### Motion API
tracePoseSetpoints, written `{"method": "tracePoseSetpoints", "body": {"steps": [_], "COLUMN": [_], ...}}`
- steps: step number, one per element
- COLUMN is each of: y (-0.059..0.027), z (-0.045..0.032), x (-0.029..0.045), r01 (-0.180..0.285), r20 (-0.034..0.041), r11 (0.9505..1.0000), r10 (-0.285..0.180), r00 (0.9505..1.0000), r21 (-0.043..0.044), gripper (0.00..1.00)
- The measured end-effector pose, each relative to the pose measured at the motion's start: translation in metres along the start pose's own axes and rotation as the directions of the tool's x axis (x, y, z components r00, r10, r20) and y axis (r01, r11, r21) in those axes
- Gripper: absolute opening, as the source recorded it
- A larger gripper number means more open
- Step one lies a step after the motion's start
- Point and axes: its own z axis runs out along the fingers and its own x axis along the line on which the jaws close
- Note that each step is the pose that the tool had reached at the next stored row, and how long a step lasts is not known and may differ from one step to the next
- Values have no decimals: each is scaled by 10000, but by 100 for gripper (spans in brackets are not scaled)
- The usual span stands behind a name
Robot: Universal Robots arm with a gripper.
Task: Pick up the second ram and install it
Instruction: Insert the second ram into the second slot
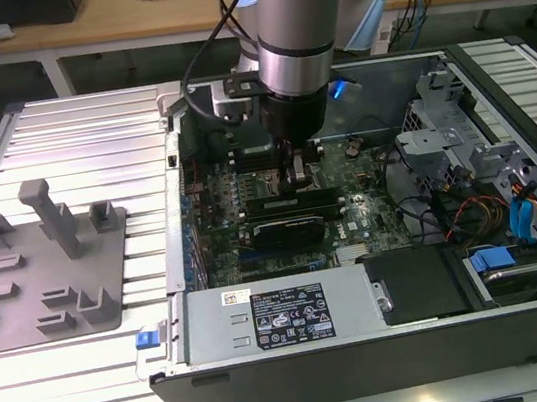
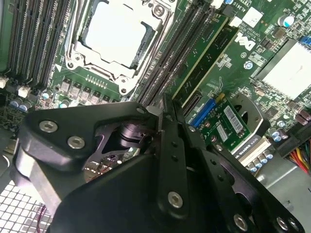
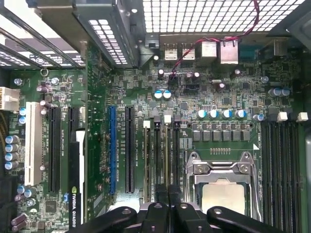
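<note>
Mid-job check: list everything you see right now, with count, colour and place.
computer case: one, dark grey, open, on the slatted table.
motherboard: one, green, inside the case.
CPU socket: one, silver, between banks of black memory slots.
ram sticks: two, green, standing in slots; whether either is the second, cannot tell.
power supply: one, silver, labelled, along the case's front.
fixture tray: one, grey, on the table, exterior view's left.
gripper: one, black, down inside the case over the memory slots.

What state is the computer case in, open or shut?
Open: the computer case has no side panel on it, and the motherboard lies exposed inside, beneath the gripper.
</note>
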Motion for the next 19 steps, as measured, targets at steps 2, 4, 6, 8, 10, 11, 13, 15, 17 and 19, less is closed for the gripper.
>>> {"method": "tracePoseSetpoints", "body": {"steps": [2, 4, 6, 8, 10, 11, 13, 15, 17, 19], "y": [3, 3, 0, -3, -4, -4, -4, -4, -5, -5], "z": [11, 24, 24, 24, 33, 34, 40, 46, 51, 57], "x": [-2, -3, -3, -3, -3, -3, -4, -3, -3, -4], "r01": [3, -2, -1, -3, -2, -2, -2, -3, -3, -3], "r20": [46, 56, 66, 67, 66, 66, 70, 70, 79, 80], "r11": [10000, 10000, 10000, 10000, 10000, 10000, 10000, 10000, 10000, 10000], "r10": [-3, 2, 1, 3, 2, 1, 2, 3, 3, 2], "r00": [10000, 10000, 10000, 10000, 10000, 10000, 10000, 10000, 10000, 10000], "r21": [12, 14, 15, 15, 14, 14, 16, 14, 15, 14], "gripper": [9, 9, 9, 9, 9, 9, 9, 9, 9, 9]}}
